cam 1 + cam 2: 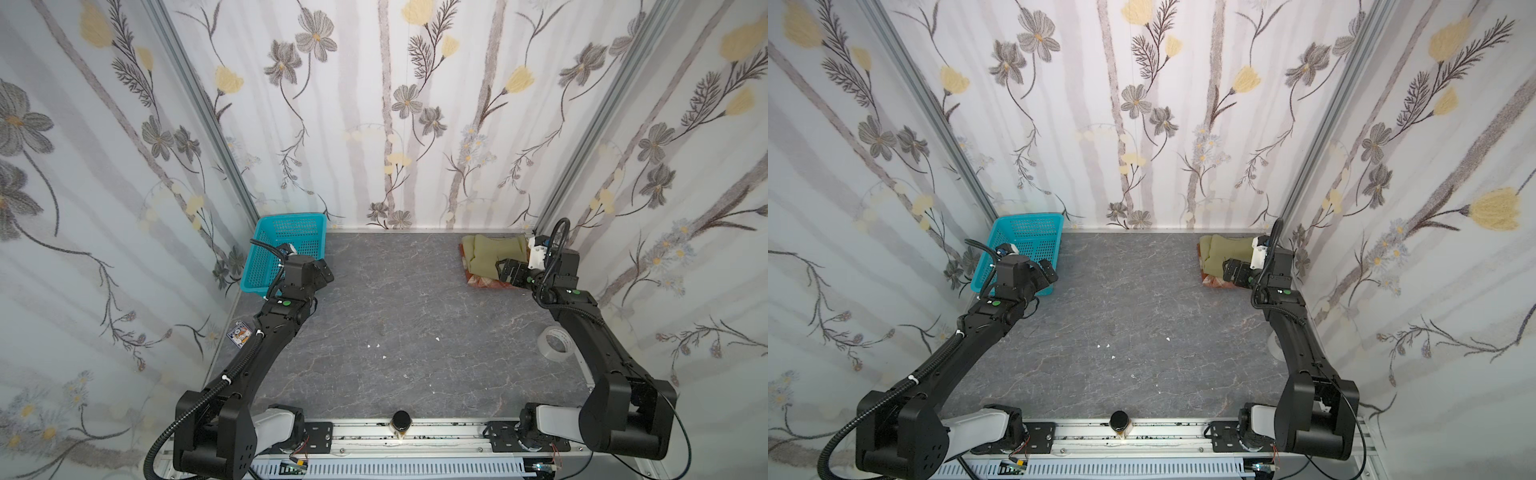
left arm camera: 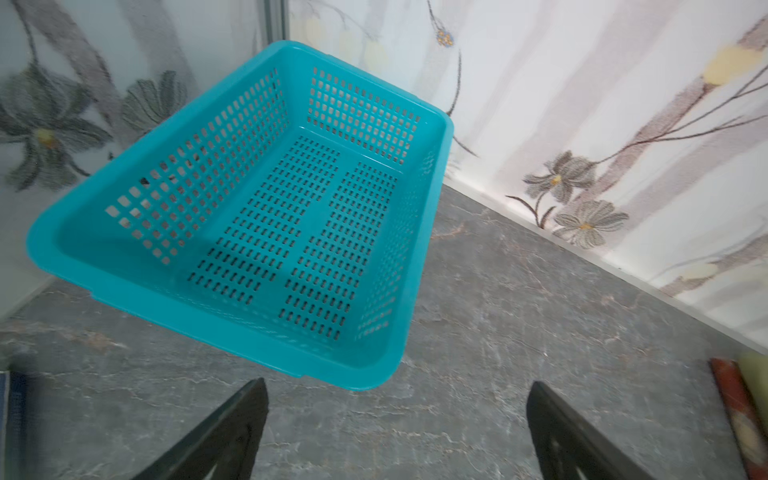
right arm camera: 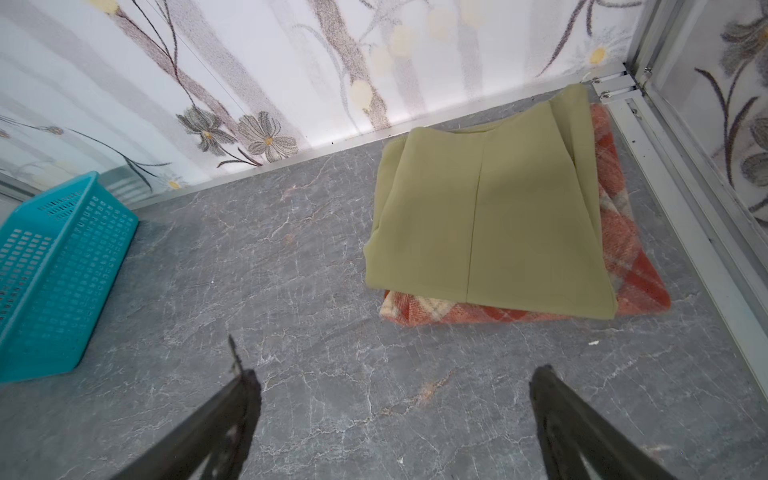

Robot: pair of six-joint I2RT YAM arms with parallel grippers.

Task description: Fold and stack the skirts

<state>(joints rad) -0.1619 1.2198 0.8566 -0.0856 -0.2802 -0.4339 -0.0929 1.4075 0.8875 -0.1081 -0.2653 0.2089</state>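
Evidently stacked: olive skirt [image 3: 490, 224] laid on plaid skirt [image 3: 636, 270], table's [image 3: 291, 291] far right corner; left gripper [image 2: 397, 388] and right gripper [image 3: 392, 374] splayed, empty; the right is best raised straight, folds left unsnagged.

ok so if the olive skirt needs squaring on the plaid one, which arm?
Right. The right gripper, open, hangs just short of the stack, olive skirt on plaid skirt; the left gripper is far off by the basket.
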